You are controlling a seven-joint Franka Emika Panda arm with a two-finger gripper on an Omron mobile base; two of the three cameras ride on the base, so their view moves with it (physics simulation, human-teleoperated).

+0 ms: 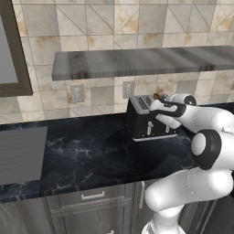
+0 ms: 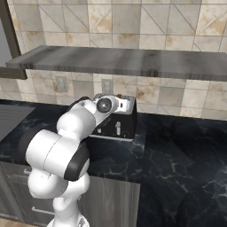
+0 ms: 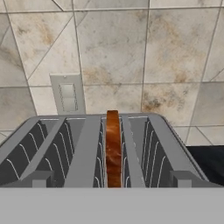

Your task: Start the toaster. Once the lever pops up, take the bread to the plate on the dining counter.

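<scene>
Currently the main hazard concerns the bread [image 3: 113, 148], which stands on edge in a slot of the toaster [image 1: 148, 119], its browned crust rising above the silver slotted top. The slice is thin and upright between wire guides, so a descent that is off-centre would likely push it sideways against the guides or catch a fingertip on the slot edge instead of straddling the crust. A grip taken too high on the crust would probably let the slice pivot or slip during lift-out. A fast vertical pull could also drag the toaster across the wall countertop [image 1: 82, 151] if the slice binds in the slot.

A second risk concerns sequence. The two pale levers on the toaster front are visible in the left base view, but their height is too small to judge, so it cannot be confirmed from these pictures whether the cycle has run. Extraction before the lever rises would violate the task order.

A third risk is collision: the arm is folded close over the appliance, beneath the grey shelf [image 1: 137, 61], so a steep lift may bring the upper links near the shelf underside.

Gripper [image 1: 157, 97] state: the jaws stand fully apart and grasp nothing. It hovers above the near end of the toaster top, with the bread lined up ahead on its centre line. No contact with toaster or bread is evident.
</scene>
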